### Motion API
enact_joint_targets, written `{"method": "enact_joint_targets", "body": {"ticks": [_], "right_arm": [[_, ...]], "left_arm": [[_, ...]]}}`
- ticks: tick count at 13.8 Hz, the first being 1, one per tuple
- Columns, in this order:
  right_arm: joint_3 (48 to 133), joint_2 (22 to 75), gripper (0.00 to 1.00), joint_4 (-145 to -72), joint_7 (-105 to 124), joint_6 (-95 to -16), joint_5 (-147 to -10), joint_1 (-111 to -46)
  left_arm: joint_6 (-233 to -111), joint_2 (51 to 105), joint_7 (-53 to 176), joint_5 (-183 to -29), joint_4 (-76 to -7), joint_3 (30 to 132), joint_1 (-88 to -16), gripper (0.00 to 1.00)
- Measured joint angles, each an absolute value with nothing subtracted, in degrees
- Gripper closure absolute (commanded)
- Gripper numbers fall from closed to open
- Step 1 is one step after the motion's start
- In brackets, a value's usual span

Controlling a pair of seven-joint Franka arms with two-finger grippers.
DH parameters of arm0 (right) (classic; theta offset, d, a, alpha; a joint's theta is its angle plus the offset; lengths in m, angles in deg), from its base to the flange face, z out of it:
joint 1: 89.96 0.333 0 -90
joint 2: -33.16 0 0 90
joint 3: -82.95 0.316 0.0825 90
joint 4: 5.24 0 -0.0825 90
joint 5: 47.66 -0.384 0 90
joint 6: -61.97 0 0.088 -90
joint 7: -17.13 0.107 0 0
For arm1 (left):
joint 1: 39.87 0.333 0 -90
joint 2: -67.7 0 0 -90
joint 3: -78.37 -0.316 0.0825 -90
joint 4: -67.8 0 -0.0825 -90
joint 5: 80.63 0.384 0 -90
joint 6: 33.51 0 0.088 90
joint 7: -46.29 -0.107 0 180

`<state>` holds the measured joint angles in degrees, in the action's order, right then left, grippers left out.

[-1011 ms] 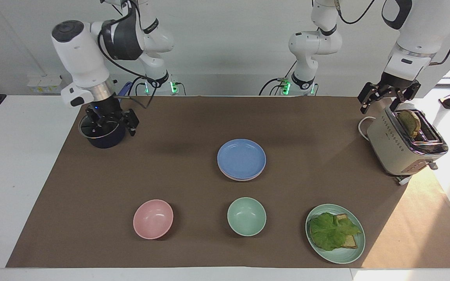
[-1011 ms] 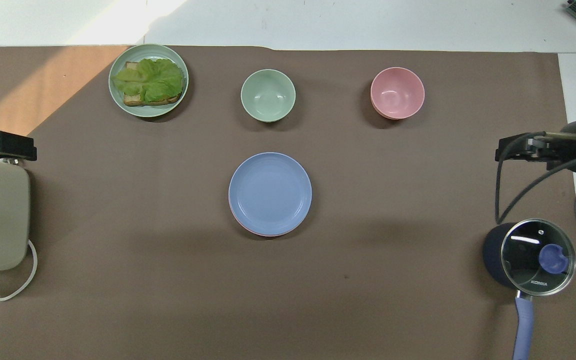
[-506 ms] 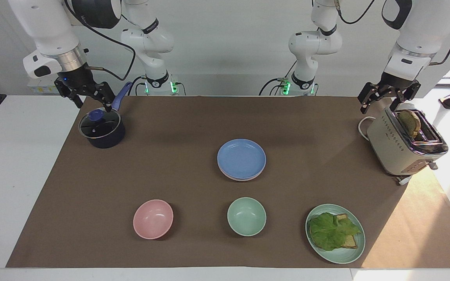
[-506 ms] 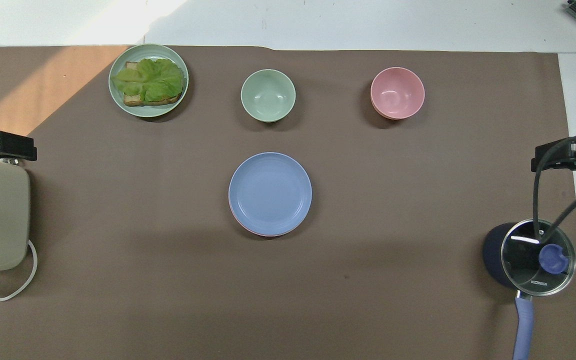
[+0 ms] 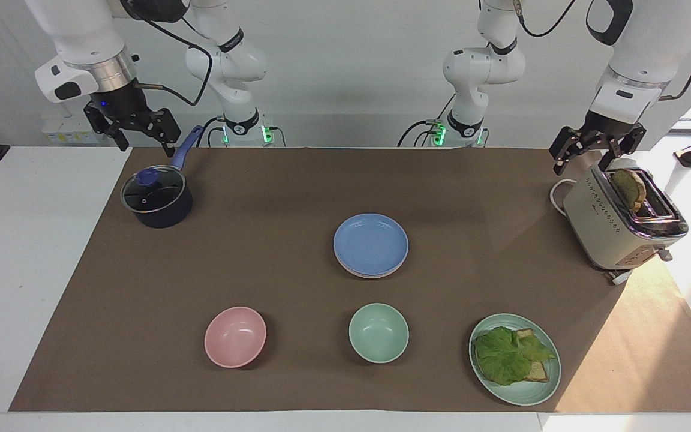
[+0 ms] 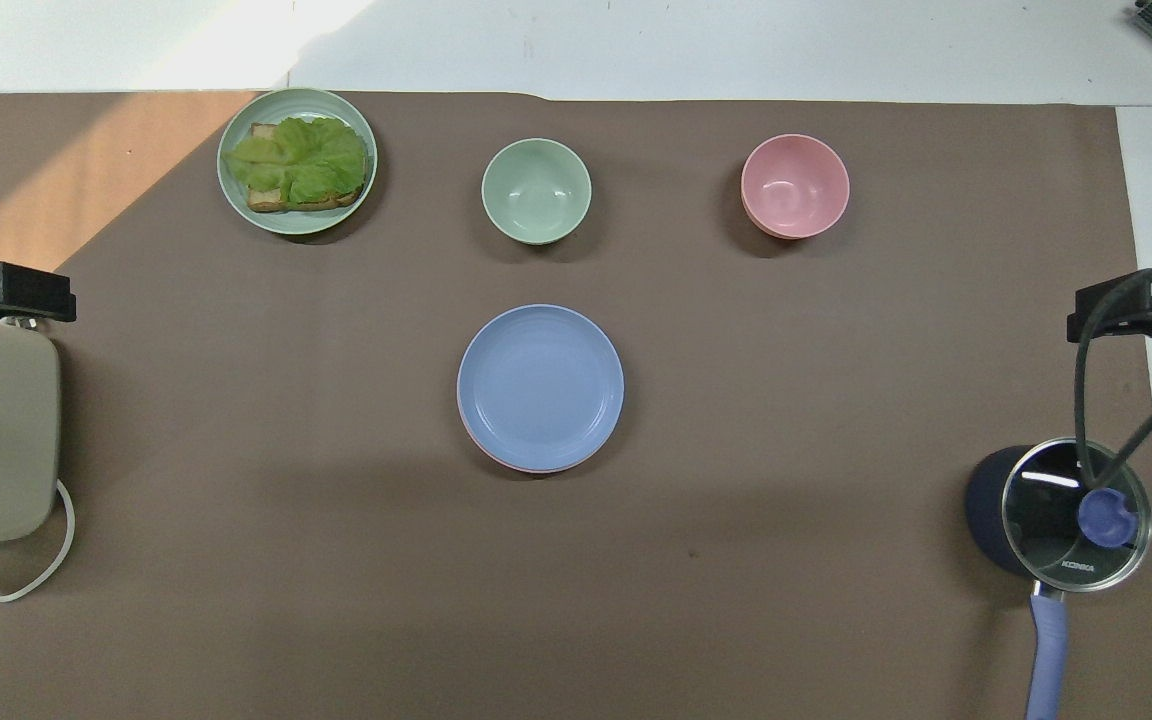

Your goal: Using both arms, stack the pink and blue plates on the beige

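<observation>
Blue plate [image 5: 370,243] topping pink-rimmed stack mid-mat, bare mat all round, left claw [image 5: 596,157] released over toaster [image 5: 621,222], right claw [image 5: 134,133] released above pot [image 5: 156,200]

The right pincer [image 5: 137,133], which was already high near the dark pot [image 5: 156,202] a second ago, is now raised above the tabletop [image 5: 27,240] edge, up from the pot with its fingers spread and empty.
</observation>
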<state>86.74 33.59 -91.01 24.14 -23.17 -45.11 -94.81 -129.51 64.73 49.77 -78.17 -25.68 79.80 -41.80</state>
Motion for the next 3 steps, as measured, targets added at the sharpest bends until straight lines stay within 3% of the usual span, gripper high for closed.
{"method": "enact_joint_targets", "body": {"ticks": [3], "right_arm": [[86.7, 33.7, 0.00, -90.8, 24.1, -23.2, -45.1, -94.8]], "left_arm": [[-129.3, 64.7, 49.8, -78.2, -25.7, 79.7, -41.8, 0.00]]}}
